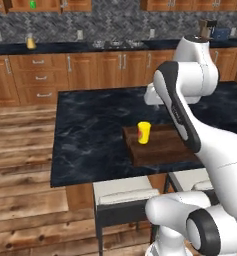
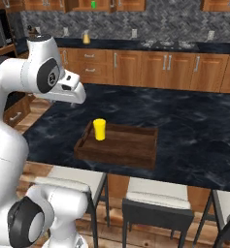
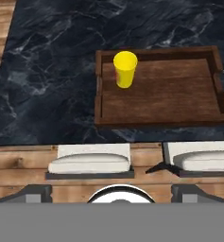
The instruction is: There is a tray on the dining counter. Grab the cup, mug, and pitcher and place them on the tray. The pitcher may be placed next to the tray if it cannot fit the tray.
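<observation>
The yellow cup (image 1: pixel 144 132) (image 2: pixel 100 129) (image 3: pixel 125 69) stands upright inside the dark wooden tray (image 1: pixel 162 150) (image 2: pixel 126 147) (image 3: pixel 170 97), near its left end. The tray lies on the black marble dining counter (image 1: pixel 90 125) (image 2: pixel 189 121) (image 3: pixel 47 71). The amber pitcher (image 1: pixel 31 43) (image 2: pixel 86 37) stands on the far black-topped counter by the wall. The green mug (image 1: pixel 33 4) (image 2: pixel 93 4) sits up in an open wall cabinet above it. My gripper (image 3: pixel 112 194) hangs high above the counter's near edge, looking down at the tray, open with nothing between its fingers.
Cushioned stools (image 1: pixel 125 192) (image 2: pixel 157 196) (image 3: pixel 90 163) stand along the near side of the dining counter. Wooden drawer fronts (image 1: pixel 40 77) line the far counter, and a wood floor (image 1: pixel 20 150) runs between it and the island on the left.
</observation>
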